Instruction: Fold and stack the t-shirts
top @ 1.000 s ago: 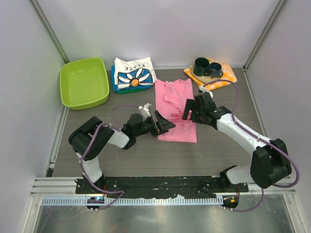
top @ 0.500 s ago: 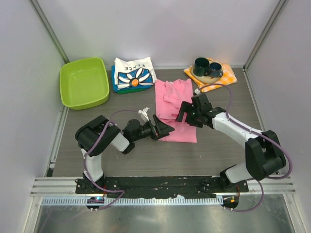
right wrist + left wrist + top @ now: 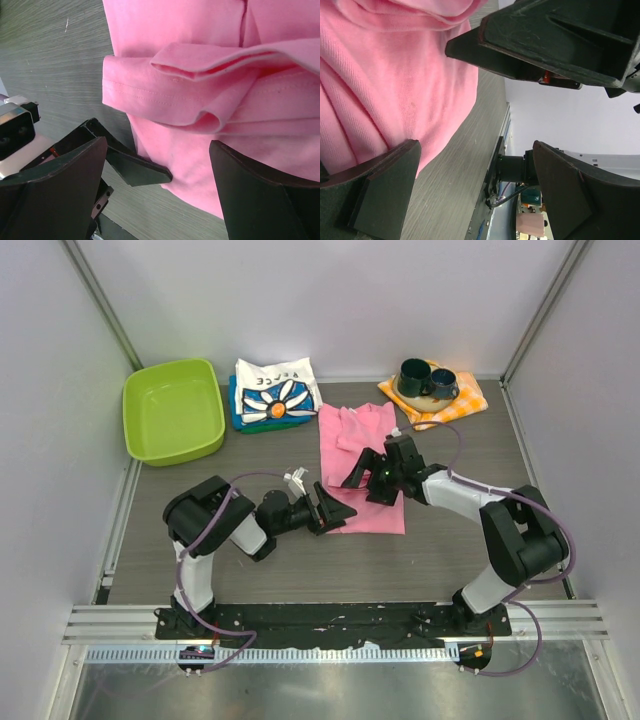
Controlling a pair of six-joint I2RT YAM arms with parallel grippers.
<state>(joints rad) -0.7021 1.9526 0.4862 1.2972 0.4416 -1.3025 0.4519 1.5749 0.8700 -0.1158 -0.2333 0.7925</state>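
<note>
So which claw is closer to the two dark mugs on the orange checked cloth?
Right. The right claw is open over the bright pink cloth t-shirt, nearer the dark mugs at the back. The left claw is open at the shirt's near left edge, farther off.

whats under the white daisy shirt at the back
Folded blue-green cloth shows at the left and near edges of the daisy shirt. The shirt covers the rest, so how many pieces are stacked there cannot be told.

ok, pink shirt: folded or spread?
Partly folded: the pink shirt lies as a long strip, a sleeve turned in with layered edges showing, not yet doubled end to end.
</note>
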